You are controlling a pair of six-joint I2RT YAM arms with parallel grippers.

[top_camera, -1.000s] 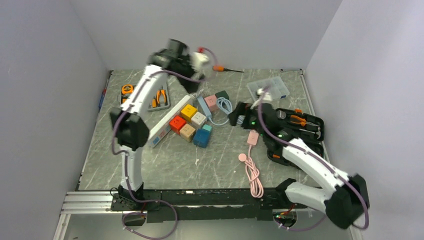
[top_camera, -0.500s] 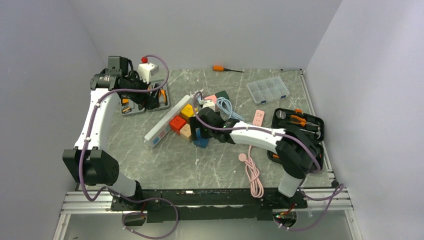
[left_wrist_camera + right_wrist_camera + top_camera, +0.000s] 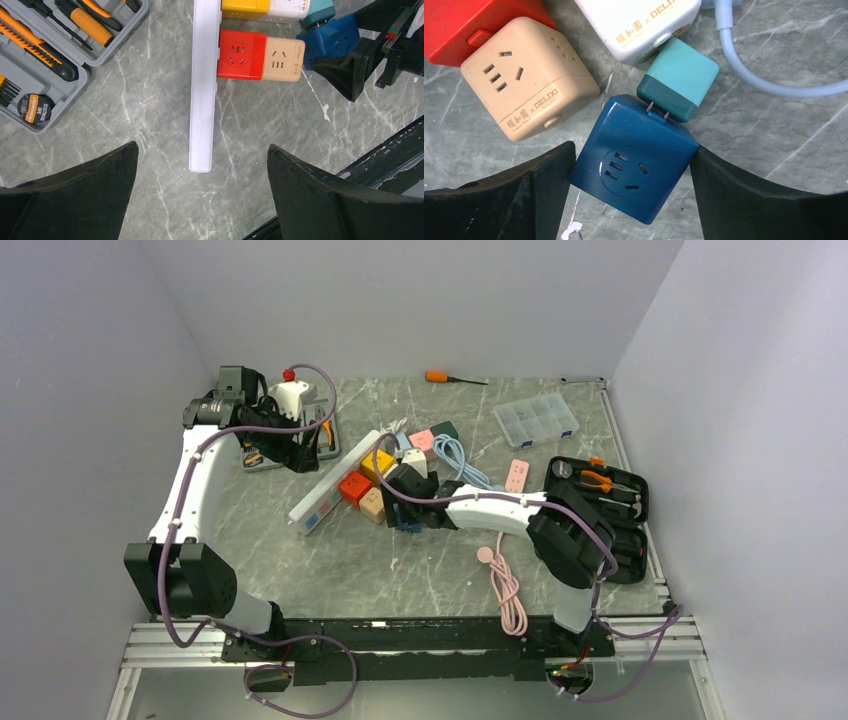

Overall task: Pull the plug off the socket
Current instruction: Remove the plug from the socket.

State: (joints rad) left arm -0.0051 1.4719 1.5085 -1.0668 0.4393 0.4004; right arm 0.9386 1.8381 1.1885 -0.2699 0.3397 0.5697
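A dark blue socket cube (image 3: 634,165) lies on the marble table among other cubes, also seen in the top view (image 3: 405,517). A teal plug (image 3: 679,75) sits in its upper side, with two metal prongs (image 3: 656,111) showing in the gap. My right gripper (image 3: 633,155) straddles the blue cube, and both fingers touch its opposite corners. My left gripper (image 3: 202,147) hangs open above the near end of the white power strip (image 3: 204,85), holding nothing. In the top view, the left gripper (image 3: 288,448) is at the back left.
Red (image 3: 241,55), beige (image 3: 524,95) and white (image 3: 639,25) cubes crowd the blue one. A light blue cable (image 3: 764,85) curves to the right. A grey tool tray (image 3: 45,65) is at the left. A pink cable (image 3: 505,585), black tool case (image 3: 610,500) and clear organizer (image 3: 537,418) lie right.
The left arm swung from the back centre to the left, over the tool tray. The right arm reached left to the cubes, and its jaws narrowed onto the blue cube.
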